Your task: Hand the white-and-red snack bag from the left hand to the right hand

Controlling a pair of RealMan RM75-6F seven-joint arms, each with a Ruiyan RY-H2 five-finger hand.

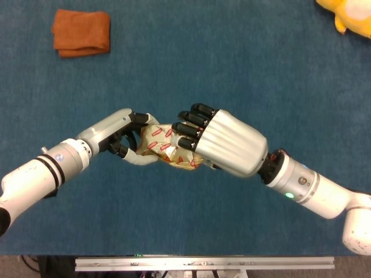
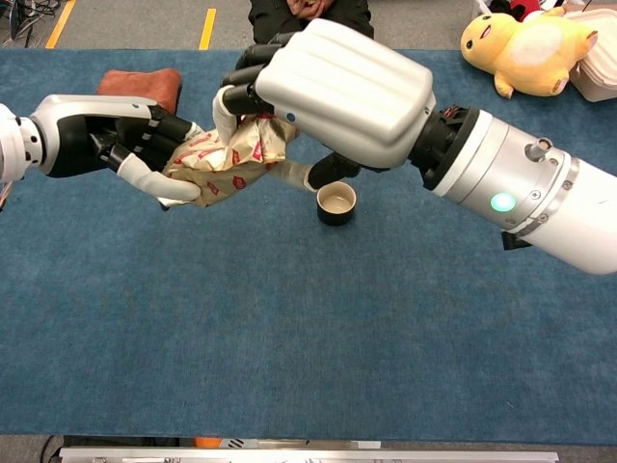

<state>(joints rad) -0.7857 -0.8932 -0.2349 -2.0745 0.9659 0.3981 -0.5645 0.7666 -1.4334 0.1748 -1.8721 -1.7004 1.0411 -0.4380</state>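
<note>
Left hand (image 1: 124, 139) and right hand (image 1: 223, 142) both grip crumpled white-and-red snack bag (image 2: 220, 160), fingers (image 1: 190, 126) curled round it, above worktop (image 1: 232, 58).

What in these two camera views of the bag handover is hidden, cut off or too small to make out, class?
- Snack bag, head view: its right end lies under the right hand; the print is too small to read.
- Right hand's palm, chest view: hidden behind its own back.
- Left hand, chest view: fingertips tucked behind the bag.
- Yellow plush toy, head view: cut off by the top-right corner.
- Small cup: hidden in the head view by the right hand.
</note>
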